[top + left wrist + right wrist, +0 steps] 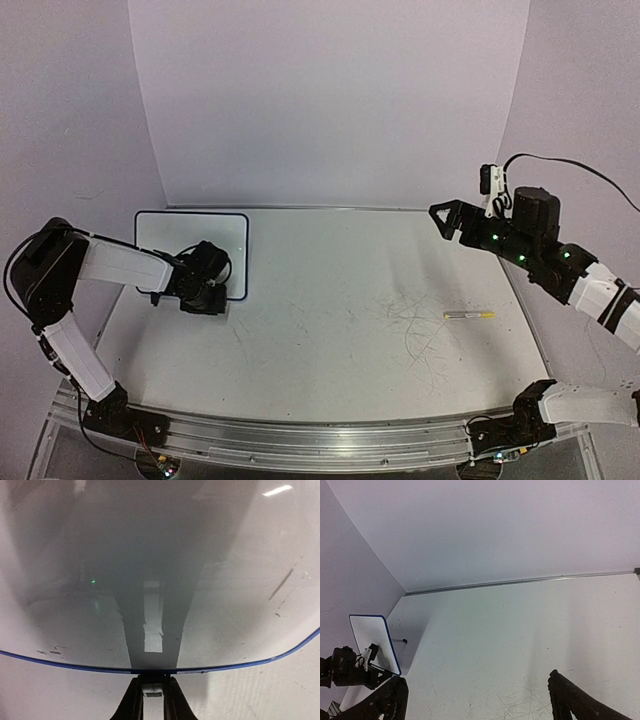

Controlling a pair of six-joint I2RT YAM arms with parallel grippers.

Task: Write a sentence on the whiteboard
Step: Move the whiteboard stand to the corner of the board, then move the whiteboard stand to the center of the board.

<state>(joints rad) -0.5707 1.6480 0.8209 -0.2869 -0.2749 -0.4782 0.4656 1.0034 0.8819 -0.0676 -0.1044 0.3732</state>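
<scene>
While the left gripper (pixel 153 682) clenched the near edge of the small white blue-framed rectangular board (pixel 188 235) at the white tabletop's (pixel 330 340) far-left corner, the right gripper (pixel 445 218) hung splayed, empty. Seemingly no lettering showed through the glare. Next, the slim yellow-tipped marker (pixel 469 315) near the right edge would want a square mid-barrel grasp.

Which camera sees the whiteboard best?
Top external: the upper part of the whiteboard shows, frame included. Left wrist sees only a close-up of its surface and one edge; right wrist shows it small and far off.

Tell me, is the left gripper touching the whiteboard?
Touching. In the left wrist view, the fingers of the left gripper pinch the blue edge of the whiteboard, with no gap.
</scene>
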